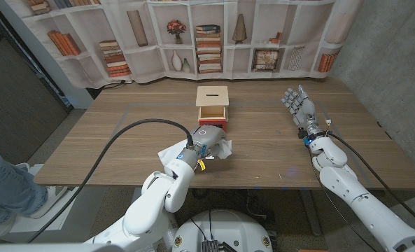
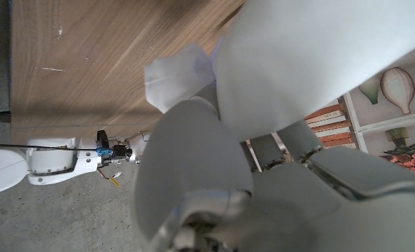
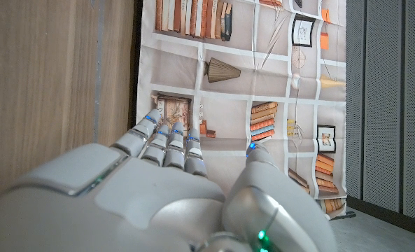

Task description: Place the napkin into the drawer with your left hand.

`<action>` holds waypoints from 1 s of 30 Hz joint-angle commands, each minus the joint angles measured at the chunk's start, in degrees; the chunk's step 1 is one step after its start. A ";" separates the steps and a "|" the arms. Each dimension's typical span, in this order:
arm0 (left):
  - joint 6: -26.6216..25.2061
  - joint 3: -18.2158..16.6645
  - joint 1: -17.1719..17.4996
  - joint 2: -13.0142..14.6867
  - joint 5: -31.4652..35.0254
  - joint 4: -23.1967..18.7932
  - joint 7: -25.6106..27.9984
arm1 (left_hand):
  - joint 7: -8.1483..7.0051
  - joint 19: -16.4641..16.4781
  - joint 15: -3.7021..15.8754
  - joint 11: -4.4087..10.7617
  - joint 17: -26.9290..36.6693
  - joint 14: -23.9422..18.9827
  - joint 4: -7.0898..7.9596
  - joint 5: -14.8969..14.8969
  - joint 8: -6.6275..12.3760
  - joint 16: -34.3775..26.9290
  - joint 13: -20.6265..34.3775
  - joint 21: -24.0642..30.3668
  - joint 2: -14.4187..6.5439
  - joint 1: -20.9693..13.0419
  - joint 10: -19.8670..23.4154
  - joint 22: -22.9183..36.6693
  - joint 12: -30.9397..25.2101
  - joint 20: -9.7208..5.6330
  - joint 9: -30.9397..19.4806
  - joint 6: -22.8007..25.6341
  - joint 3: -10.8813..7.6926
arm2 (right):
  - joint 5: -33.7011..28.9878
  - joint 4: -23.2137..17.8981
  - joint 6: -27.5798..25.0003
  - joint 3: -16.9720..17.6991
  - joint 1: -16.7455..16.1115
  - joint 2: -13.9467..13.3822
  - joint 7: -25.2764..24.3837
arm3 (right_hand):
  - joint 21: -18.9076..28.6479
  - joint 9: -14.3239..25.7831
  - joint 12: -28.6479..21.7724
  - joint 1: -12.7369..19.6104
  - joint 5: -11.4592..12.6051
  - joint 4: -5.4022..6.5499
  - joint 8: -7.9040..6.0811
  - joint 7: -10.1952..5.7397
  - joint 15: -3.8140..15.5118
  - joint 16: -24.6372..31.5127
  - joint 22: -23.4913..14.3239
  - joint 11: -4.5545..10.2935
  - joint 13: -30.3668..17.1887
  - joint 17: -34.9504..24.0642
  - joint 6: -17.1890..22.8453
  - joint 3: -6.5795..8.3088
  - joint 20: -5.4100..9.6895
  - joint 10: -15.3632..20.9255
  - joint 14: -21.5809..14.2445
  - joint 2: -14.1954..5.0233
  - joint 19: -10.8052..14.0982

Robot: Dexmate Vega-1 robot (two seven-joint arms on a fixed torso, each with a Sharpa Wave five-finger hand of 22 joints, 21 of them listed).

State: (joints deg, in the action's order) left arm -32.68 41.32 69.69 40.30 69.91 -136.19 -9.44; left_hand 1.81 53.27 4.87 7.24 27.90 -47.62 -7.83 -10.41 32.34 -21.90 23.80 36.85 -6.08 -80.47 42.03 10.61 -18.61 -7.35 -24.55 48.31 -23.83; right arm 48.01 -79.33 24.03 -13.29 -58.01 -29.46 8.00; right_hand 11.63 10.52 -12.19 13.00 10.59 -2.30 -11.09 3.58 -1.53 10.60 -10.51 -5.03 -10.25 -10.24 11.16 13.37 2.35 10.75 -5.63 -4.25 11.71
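Observation:
A white napkin (image 1: 222,148) is bunched in my left hand (image 1: 201,140) just above the table's middle, a short way in front of the drawer. In the left wrist view the napkin (image 2: 173,80) sticks out past my curled fingers (image 2: 193,161). A small wooden box (image 1: 213,96) with a slot on top stands behind the hand. Its drawer (image 1: 212,114) is pulled out toward me and has a red front. My right hand (image 1: 297,106) stays on the table's right side, fingers apart and holding nothing. The right wrist view shows that hand (image 3: 158,182) with its fingers straight.
A black cable (image 1: 130,127) arcs over the table's left half to my left arm. A person's leg in jeans (image 1: 4,183) is beside the table's left edge. A curtain printed with bookshelves (image 1: 207,35) hangs behind the table's far edge. My right arm (image 2: 50,164) appears in the left wrist view.

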 commanded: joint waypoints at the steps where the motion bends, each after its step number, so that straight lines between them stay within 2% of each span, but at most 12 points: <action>1: 1.44 -1.77 0.89 -1.30 5.30 -1.09 -2.73 | -0.03 -0.38 6.83 0.37 0.39 -1.67 -0.08 -0.14 0.20 -0.01 0.31 0.64 -0.27 0.05 0.30 0.18 0.39 -2.59 -0.28 0.12 0.18 | -0.04 0.15 0.13 -0.03 0.08 0.12 0.02 | 0.13 0.25 0.29 0.50 0.09 -0.44 -0.06 0.26 -0.35 0.02 -0.15 -0.05 -0.24 -0.24 0.52 0.05 0.70 0.43 -0.21 -0.14 -0.07; 11: 3.56 -4.03 0.57 -2.18 5.06 -1.38 -4.15 | -0.15 -0.56 6.89 0.47 0.76 -1.65 -0.07 -0.13 0.25 0.23 0.66 1.10 -0.19 0.17 0.47 0.16 0.52 -2.62 -0.20 0.16 0.30 | -0.04 1.77 0.26 -0.38 0.99 0.70 0.61 | 0.14 0.25 0.27 0.49 0.08 -0.45 -0.05 0.26 -0.41 0.03 -0.14 0.00 -0.24 -0.25 0.50 0.03 0.67 0.50 -0.23 -0.17 -0.03; 30: 5.37 -5.36 0.39 -4.25 8.43 -2.79 -6.19 | -0.29 -0.89 6.86 0.53 1.48 -2.08 -0.03 -0.12 0.43 0.52 1.34 2.01 -0.12 0.41 0.71 0.09 0.84 -2.67 -0.14 0.24 0.49 | 0.46 2.76 0.22 -0.22 1.78 1.09 1.12 | 0.14 0.25 0.28 0.52 0.07 -0.52 -0.04 0.26 -0.36 0.03 -0.14 -0.04 -0.24 -0.25 0.53 0.01 0.69 0.49 -0.25 -0.25 0.02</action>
State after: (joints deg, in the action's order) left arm -28.22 36.85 69.99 37.09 76.33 -138.06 -14.43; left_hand 1.78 52.64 4.72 7.45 29.02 -47.98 -7.82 -10.41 32.32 -21.23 24.87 38.58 -5.93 -80.31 42.45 10.61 -18.12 -7.36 -24.60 48.31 -23.38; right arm 48.23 -77.32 24.26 -13.47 -56.79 -28.67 8.63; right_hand 11.63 10.52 -12.19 13.00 10.59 -2.54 -11.09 3.89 -1.53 10.60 -10.51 -5.03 -10.25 -10.24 11.47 13.12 2.35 10.75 -5.63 -4.25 11.71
